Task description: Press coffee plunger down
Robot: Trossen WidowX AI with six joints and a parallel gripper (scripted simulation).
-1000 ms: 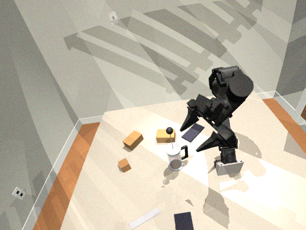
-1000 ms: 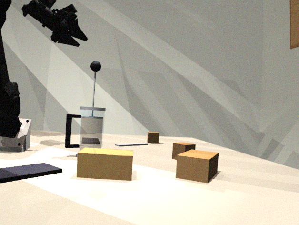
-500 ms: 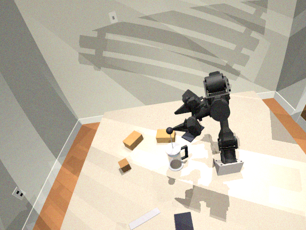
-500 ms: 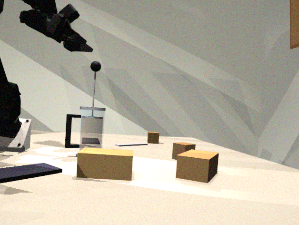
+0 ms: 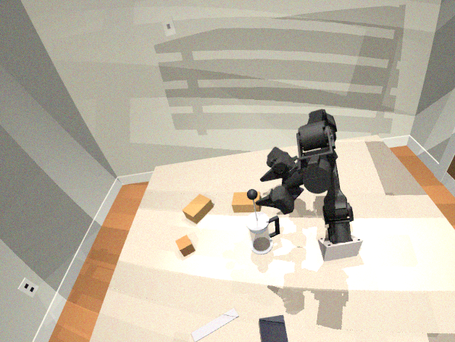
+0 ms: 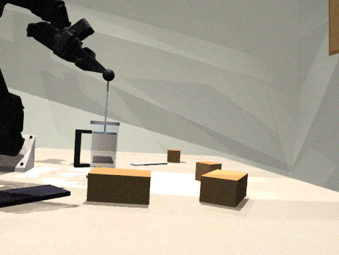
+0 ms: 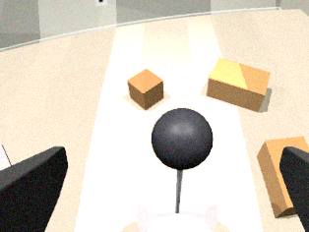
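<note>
The coffee press (image 5: 260, 235) (image 6: 103, 145) stands upright on the table, its black handle (image 5: 276, 227) (image 6: 78, 148) towards the arm's base. Its plunger is up: the thin rod rises well above the lid (image 5: 257, 222) (image 6: 104, 122) to a black ball knob (image 5: 251, 193) (image 6: 108, 75) (image 7: 182, 139). My gripper (image 5: 259, 190) (image 7: 174, 158) is wide open and empty, tilted downward at about knob height. In the wrist view the knob shows between the two fingers, free of both. In the exterior view the fingertips overlap the knob's left edge; whether they touch is unclear.
An orange block (image 5: 245, 202) (image 6: 119, 186) lies close behind the press. Another block (image 5: 198, 209) (image 6: 224, 189) (image 7: 238, 85) and a small cube (image 5: 185, 245) (image 7: 146, 89) lie farther out. A white strip (image 5: 214, 325) and a dark slab (image 5: 272, 328) lie at the front.
</note>
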